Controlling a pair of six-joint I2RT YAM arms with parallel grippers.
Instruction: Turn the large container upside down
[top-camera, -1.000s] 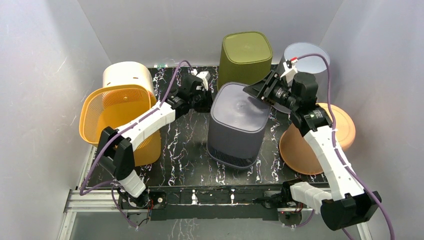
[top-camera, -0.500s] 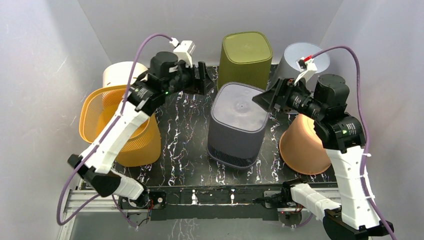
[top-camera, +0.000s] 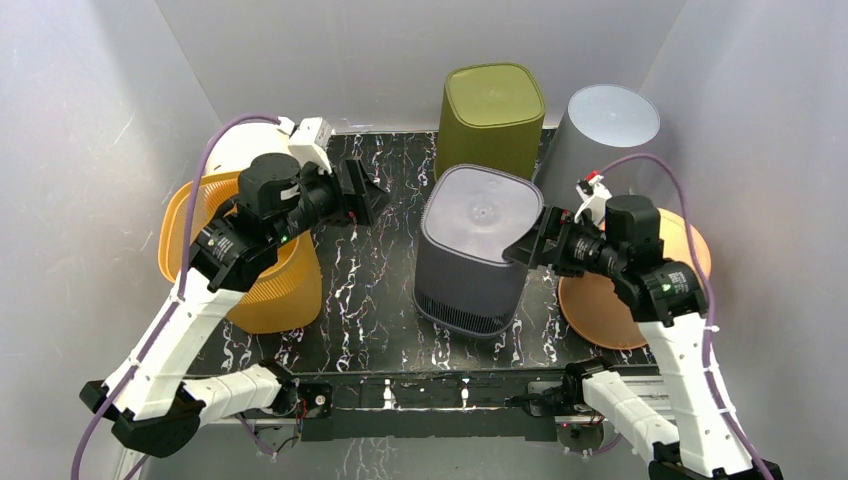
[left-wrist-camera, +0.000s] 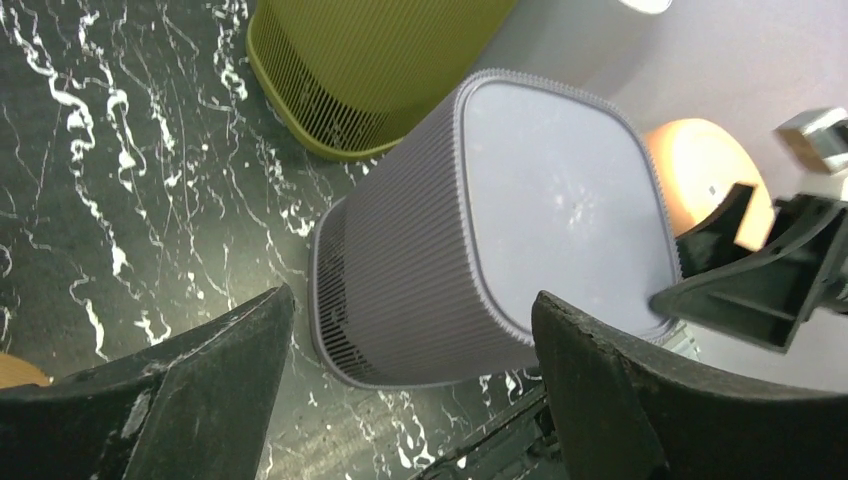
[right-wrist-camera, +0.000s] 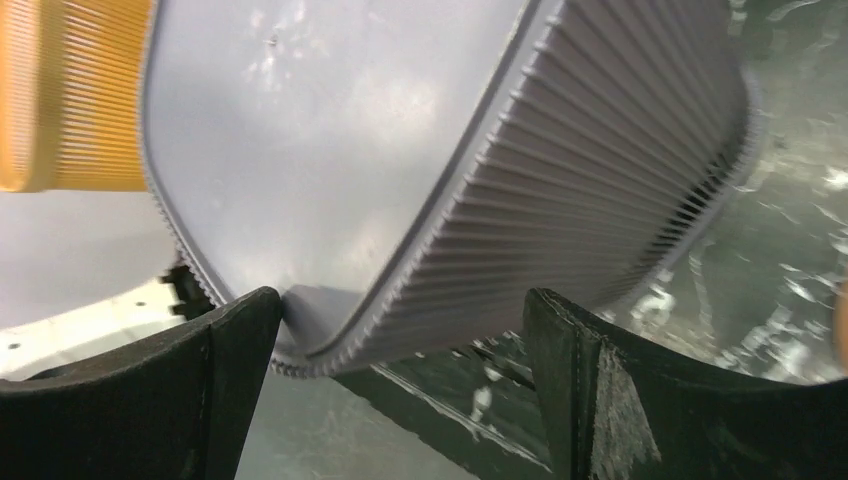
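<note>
The large container (top-camera: 472, 250) is a grey ribbed bin standing in the middle of the black marbled table (top-camera: 370, 300), its flat closed base facing up and its rim down. It fills the left wrist view (left-wrist-camera: 480, 240) and the right wrist view (right-wrist-camera: 400, 150). My left gripper (top-camera: 368, 195) (left-wrist-camera: 412, 300) hangs open to the bin's upper left, well apart from it. At the bin's top right edge my right gripper (top-camera: 530, 240) (right-wrist-camera: 400, 297) is open too, one finger close to the corner of the base, with nothing held.
An olive green bin (top-camera: 490, 105) and a grey round bin (top-camera: 600, 130) stand upside down at the back. An orange mesh basket (top-camera: 235, 250) stands upright at the left, with a cream bin (top-camera: 250, 150) behind it. A peach bin (top-camera: 610, 300) sits at the right. White walls enclose the table.
Both grippers have opened and drawn away from the grey bin: the left back to the left, the right down along the bin's right side. The bin stays put.
</note>
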